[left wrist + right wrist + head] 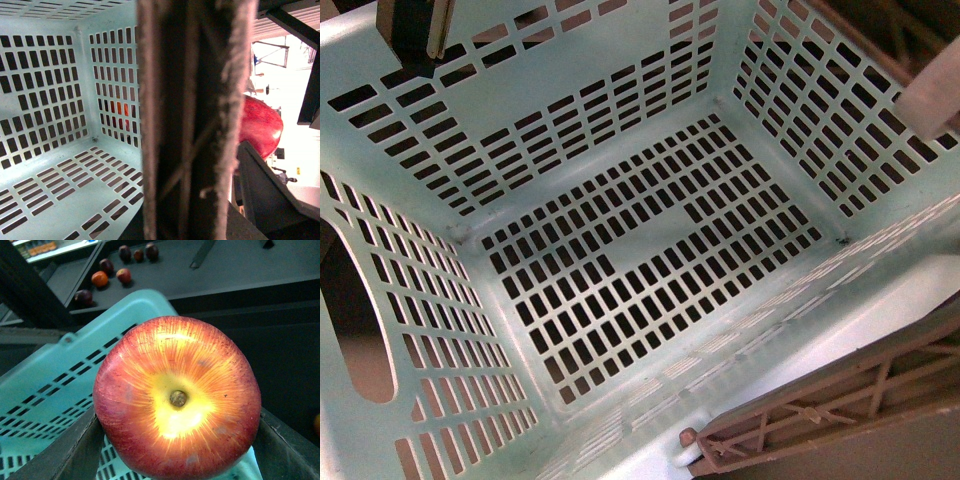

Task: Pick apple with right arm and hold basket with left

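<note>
Right gripper (177,452) jaws pinching red apple (176,400) over aqua basket (910,290), left gripper (195,220) jaws clamped on its handle (195,100)

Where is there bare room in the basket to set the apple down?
The slotted floor of the basket is bare, bordered by its four walls. Crowding is at the rim: the brown handle runs along one side, and the right hand holds the apple.
</note>
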Action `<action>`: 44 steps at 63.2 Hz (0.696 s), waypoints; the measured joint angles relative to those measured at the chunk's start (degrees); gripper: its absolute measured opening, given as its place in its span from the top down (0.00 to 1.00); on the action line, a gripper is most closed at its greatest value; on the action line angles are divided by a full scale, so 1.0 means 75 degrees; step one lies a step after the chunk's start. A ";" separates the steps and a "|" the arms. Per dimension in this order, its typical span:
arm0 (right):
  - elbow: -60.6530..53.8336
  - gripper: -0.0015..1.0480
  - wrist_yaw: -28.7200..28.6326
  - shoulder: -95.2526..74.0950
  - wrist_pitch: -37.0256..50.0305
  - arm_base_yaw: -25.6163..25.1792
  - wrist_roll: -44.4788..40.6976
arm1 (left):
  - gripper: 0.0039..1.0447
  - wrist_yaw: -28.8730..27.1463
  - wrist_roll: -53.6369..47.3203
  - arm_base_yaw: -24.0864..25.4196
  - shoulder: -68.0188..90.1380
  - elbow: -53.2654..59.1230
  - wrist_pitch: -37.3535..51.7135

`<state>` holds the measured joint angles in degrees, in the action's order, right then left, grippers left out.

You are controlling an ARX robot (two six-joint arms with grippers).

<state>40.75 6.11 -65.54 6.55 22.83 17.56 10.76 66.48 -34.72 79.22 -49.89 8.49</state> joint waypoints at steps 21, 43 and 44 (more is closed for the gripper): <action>-0.0207 0.07 0.0490 -0.0102 -0.0076 0.0542 0.0125 | 0.95 0.0015 0.0003 0.0000 0.0003 0.0000 0.0000; -0.0621 0.09 0.2436 0.1201 -0.0551 -0.0187 -0.0093 | 0.95 -0.0035 -0.0058 0.0000 0.0067 -0.0015 -0.0029; -0.0635 0.09 0.2477 0.1256 -0.0560 -0.0224 -0.0105 | 0.95 -0.0035 -0.0061 0.0000 0.0067 -0.0015 -0.0029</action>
<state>35.99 24.69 -56.12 2.35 21.15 16.78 10.50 66.02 -34.72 79.72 -50.00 8.27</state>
